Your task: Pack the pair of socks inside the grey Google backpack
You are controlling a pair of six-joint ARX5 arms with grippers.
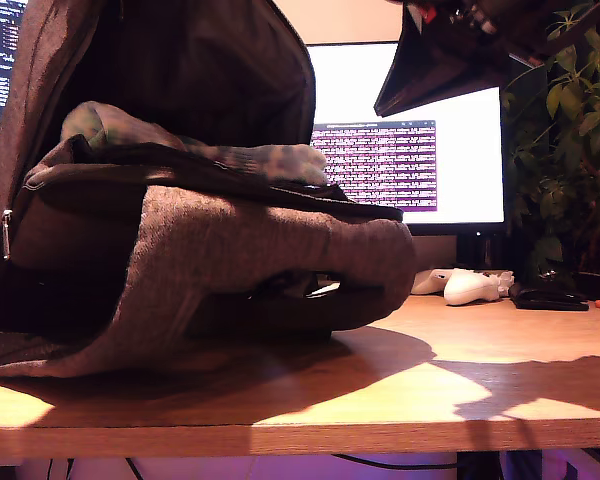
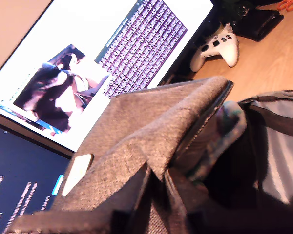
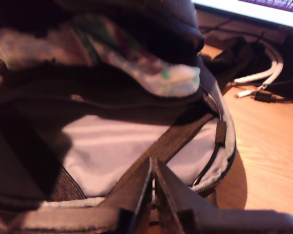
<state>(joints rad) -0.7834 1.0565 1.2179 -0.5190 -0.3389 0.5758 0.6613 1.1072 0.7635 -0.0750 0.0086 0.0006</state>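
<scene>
The small soft bundle of white knit socks with green, pink and purple blotches lies in the gaping mouth of the large grey-brown heathered fabric backpack on the wooden table. Both my first tool and my second tool are pressed together, each pinching the backpack's fabric.

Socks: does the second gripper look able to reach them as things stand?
Probably yes. The socks lie draped across the open mouth of the backpack, straight ahead of my second gripper, with nothing between. Its jaws look shut, so they would need opening first.
</scene>
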